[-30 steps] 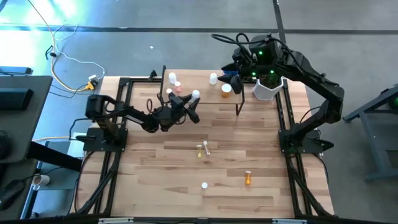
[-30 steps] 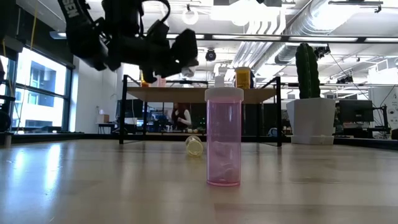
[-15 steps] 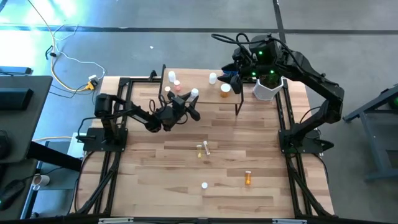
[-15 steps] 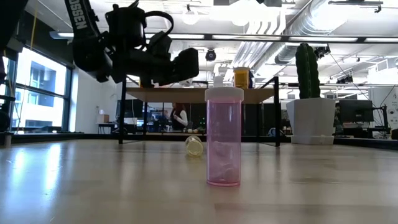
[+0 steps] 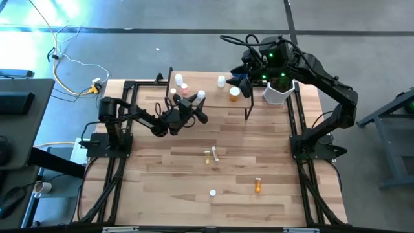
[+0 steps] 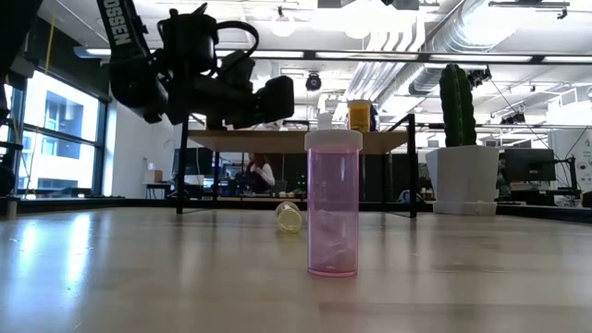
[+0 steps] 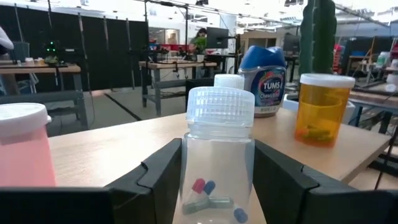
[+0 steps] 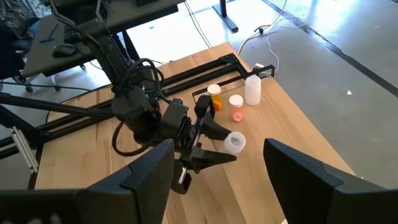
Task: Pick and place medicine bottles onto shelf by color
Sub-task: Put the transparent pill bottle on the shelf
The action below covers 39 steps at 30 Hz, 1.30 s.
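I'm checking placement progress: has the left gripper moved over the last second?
Yes. In the high view the left gripper, with the clear bottle between its fingers, has shifted toward the shelf, nearer the bottles already standing there.

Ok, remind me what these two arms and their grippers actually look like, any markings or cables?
Both arms are dark, near-black, jointed links on black bases. The left arm carries white lettering on one link in the low view and looped black cable near its wrist. Its left gripper has two broad, angular matte-black fingers. The right arm shows small green lights near its wrist and a black cable loop; the right gripper has the same blocky dark fingers.
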### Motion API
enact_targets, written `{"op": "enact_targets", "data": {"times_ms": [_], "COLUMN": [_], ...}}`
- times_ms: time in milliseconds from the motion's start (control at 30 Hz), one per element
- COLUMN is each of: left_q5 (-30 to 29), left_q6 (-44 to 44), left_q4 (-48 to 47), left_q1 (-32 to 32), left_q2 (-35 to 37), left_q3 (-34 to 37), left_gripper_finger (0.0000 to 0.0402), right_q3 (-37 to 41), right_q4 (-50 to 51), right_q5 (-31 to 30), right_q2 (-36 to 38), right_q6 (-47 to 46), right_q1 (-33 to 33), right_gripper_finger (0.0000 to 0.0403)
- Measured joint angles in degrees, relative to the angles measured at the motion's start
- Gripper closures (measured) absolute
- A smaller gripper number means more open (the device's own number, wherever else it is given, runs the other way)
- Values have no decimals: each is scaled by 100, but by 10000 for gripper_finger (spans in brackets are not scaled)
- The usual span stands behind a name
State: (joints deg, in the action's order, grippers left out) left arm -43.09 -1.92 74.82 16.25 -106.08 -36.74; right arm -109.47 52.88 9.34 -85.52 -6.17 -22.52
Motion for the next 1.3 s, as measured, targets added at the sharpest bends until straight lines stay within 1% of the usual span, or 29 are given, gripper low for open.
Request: {"op": "enact_targets", "data": {"times_ms": [767, 900, 967, 1067, 1167, 1300], "left_q5": [0, -543, -649, -850, -919, -946], "left_q6": [84, 88, -68, -78, -105, -67], "left_q4": [-45, -141, -330, -644, -958, -1057], "left_q1": [-75, -185, -216, -287, -359, -367], "left_q2": [7, 4, -7, -9, -9, -13], "left_q3": [-3, -60, -129, -274, -400, -462], "left_gripper_finger": [231, 225, 223, 223, 228, 231], "right_q3": [0, 0, 0, 0, 0, 0], "right_q4": [117, 133, 136, 136, 142, 157], "right_q5": [13, 15, 18, 20, 22, 26], "right_q2": [0, 0, -1, -2, -2, -2], "right_q6": [-136, -134, -134, -134, -132, -132], "right_q1": [0, 0, 0, 0, 0, 0], "right_gripper_finger": [164, 164, 164, 164, 164, 164]}}
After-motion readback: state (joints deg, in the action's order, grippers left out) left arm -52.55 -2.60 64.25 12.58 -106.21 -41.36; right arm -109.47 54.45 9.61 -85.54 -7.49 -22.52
